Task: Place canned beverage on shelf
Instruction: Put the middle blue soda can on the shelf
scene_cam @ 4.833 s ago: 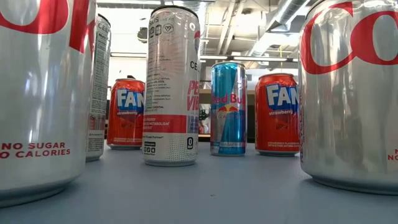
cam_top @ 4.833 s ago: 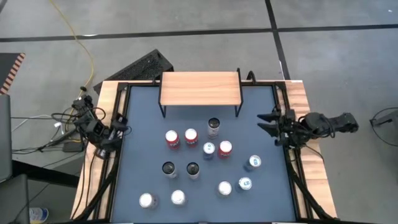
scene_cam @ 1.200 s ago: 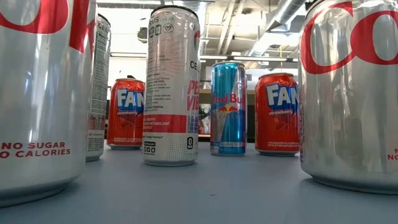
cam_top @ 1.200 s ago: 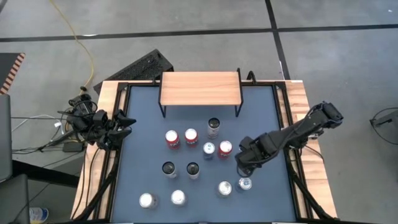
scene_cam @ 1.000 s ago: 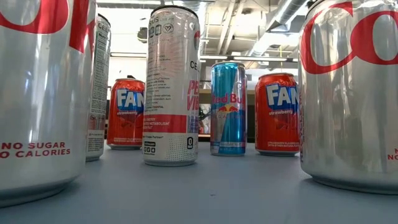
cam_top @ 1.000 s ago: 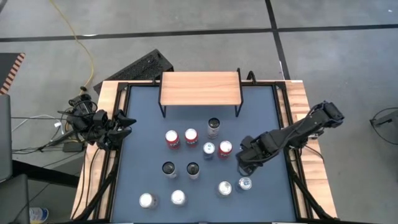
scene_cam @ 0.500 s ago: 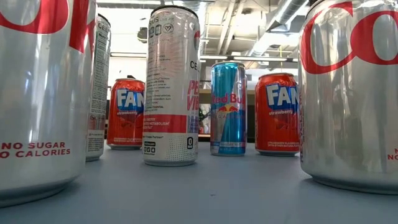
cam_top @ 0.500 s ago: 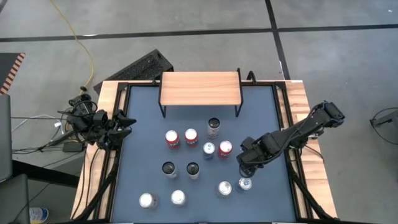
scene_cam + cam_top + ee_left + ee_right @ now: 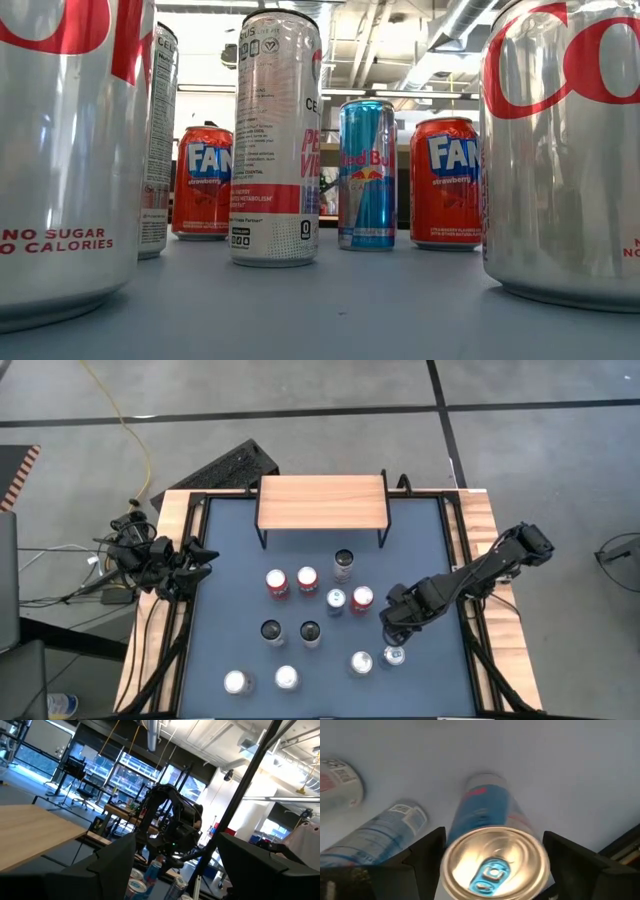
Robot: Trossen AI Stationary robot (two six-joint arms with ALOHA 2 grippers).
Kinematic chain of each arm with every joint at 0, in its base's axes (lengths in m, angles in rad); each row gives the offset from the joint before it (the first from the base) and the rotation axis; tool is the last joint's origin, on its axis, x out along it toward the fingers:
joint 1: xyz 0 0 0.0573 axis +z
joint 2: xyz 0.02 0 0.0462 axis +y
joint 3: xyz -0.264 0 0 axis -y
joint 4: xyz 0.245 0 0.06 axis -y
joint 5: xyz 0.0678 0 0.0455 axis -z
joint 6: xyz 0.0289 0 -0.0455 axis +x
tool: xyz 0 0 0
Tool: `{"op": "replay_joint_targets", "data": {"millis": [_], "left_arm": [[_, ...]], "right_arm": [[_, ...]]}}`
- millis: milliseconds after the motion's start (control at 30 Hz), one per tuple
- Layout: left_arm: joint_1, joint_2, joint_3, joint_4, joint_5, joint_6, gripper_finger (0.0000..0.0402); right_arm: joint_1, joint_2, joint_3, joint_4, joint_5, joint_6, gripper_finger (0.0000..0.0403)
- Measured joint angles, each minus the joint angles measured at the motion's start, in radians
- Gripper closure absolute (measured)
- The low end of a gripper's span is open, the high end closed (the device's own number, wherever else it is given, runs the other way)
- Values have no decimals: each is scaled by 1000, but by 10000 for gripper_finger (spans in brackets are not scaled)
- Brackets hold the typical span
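Change: the right gripper (image 9: 394, 634) has come in from the counter's (image 9: 230, 530) right edge and now hangs directly above a blue can (image 9: 492, 855), covering it from overhead.
Right fingers: spread wide either side of the can's top, not touching it.
Meaning: grasp and lift remain.
Shelf (image 9: 321, 502): at the far edge, bare.
Left gripper (image 9: 192, 562): waits at the left edge, fingers open.
Hidden: the level view shows neither arm nor shelf.
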Motion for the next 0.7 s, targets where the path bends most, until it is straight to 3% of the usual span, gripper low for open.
{"op": "replay_joint_targets", "data": {"millis": [233,500,700], "left_arm": [[0,0,0,0,-2,0,129],[0,0,0,0,-3,0,129],[0,0,0,0,-3,0,129]], "right_arm": [[3,0,0,21,-3,-9,121],[2,-2,1,27,-15,-38,206],[0,-2,1,28,-21,-61,207]]}}
